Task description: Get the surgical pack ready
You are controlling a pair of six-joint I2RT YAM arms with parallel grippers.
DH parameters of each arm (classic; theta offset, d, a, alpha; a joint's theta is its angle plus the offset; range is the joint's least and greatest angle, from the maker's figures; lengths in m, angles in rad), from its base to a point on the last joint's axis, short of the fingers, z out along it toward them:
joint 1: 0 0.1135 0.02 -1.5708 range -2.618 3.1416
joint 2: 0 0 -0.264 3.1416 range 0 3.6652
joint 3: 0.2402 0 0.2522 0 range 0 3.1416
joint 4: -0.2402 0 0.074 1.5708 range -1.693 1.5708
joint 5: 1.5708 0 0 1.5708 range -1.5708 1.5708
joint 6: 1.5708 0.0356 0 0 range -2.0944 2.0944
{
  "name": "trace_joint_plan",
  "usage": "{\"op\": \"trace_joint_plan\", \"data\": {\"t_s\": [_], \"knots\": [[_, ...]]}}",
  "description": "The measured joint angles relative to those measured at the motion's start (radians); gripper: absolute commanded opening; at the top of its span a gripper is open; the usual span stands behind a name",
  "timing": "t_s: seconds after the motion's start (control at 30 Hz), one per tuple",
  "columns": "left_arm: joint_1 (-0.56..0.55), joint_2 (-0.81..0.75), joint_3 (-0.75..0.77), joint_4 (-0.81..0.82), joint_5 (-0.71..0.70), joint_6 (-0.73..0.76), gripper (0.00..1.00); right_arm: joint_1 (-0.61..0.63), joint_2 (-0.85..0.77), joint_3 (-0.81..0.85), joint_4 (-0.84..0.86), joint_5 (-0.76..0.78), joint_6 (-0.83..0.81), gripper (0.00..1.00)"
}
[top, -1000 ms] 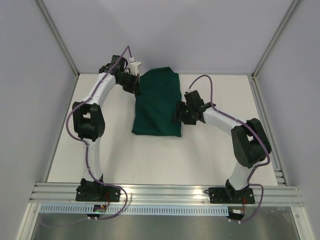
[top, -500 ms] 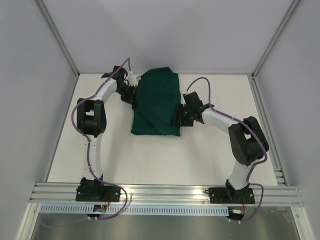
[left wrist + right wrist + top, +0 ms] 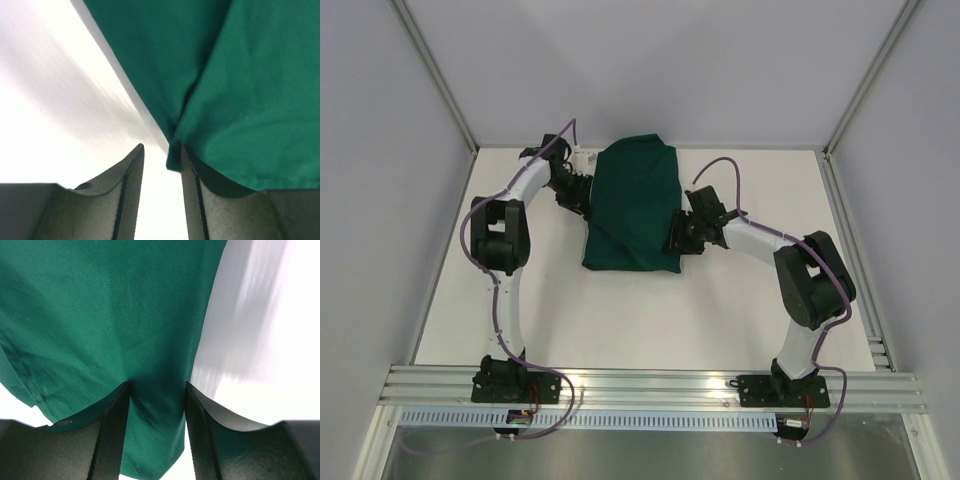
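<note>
The surgical pack is a dark green cloth folded into a long bundle at the middle back of the table; no tray or instruments show. My left gripper sits low at its left edge. In the left wrist view this gripper is open, bare table shows between the fingers, and a corner of the cloth just touches the right fingertip. My right gripper is at the bundle's lower right edge. In the right wrist view its jaws stand apart, with a fold of the cloth filling the gap.
The white table is walled by grey panels left, right and behind. An aluminium rail carrying both arm bases runs along the near edge. Purple cables loop over both arms.
My left gripper has opened and let go of the cloth's left edge. The right gripper's jaws have narrowed around the right edge, and the arm has shifted slightly left.
</note>
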Motion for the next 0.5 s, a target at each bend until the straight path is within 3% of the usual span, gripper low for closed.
{"op": "trace_joint_plan", "data": {"t_s": [0.37, 0.5], "knots": [[0.0, -0.256, -0.245, 0.047, 0.009, -0.008, 0.55, 0.0, 0.0, 0.0, -0.004, 0.0, -0.007, 0.44], [-0.014, -0.277, -0.298, 0.055, 0.021, -0.008, 0.54, -0.002, 0.0, 0.002, -0.008, 0.0, -0.008, 0.41]]}}
